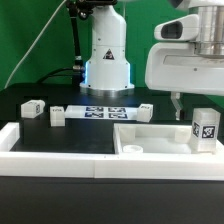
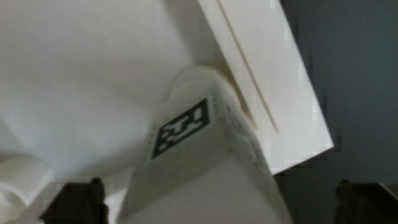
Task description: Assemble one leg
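Observation:
A leg (image 1: 205, 127), a short white block with a black-and-white tag, stands upright on the far right part of the large white panel (image 1: 150, 142). My gripper (image 1: 186, 104) hangs just above the leg. In the wrist view the leg (image 2: 187, 130) lies between my two dark fingertips (image 2: 80, 202), with a gap on each side. The gripper (image 2: 222, 205) is open and holds nothing. The panel's flat face (image 2: 89, 80) and its raised edge (image 2: 249, 60) lie under the leg.
Three more legs lie on the black table: two at the exterior view's left (image 1: 31, 108) (image 1: 57, 115) and one by the panel (image 1: 145, 110). The marker board (image 1: 100, 111) lies before the robot base (image 1: 107, 60). A white wall (image 1: 60, 145) runs along the front.

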Robot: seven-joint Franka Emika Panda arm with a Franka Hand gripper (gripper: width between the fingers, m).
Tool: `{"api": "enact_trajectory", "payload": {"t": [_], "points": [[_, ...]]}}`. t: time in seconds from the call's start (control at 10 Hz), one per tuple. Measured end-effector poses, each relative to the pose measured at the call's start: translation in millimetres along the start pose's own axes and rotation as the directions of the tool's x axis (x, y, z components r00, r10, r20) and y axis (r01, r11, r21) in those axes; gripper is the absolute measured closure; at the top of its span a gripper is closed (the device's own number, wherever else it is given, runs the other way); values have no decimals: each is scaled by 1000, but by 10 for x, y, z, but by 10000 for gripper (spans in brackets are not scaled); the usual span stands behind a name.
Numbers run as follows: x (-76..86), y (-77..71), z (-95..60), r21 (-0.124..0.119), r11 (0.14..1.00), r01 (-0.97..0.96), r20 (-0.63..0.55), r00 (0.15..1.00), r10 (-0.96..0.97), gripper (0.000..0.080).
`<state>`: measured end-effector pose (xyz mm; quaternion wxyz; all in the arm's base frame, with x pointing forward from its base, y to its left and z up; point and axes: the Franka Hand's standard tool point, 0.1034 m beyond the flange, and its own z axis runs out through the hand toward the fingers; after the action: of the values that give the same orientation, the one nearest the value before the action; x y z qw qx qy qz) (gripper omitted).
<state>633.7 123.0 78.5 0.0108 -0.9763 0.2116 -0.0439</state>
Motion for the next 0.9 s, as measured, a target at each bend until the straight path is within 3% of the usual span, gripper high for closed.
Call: {"api": "enact_trajectory", "payload": {"t": [0.5,0.7,0.8,0.9], "points": [[24,47,17,-3,940,342,-10,940,-342,151],[23,50,21,-4,931,366,-9,931,-366,372],[22,51,22,-4,933,361,-9,933,-361,372],[22,50,22,-4,941,338,-9,941,-338,508]]}}
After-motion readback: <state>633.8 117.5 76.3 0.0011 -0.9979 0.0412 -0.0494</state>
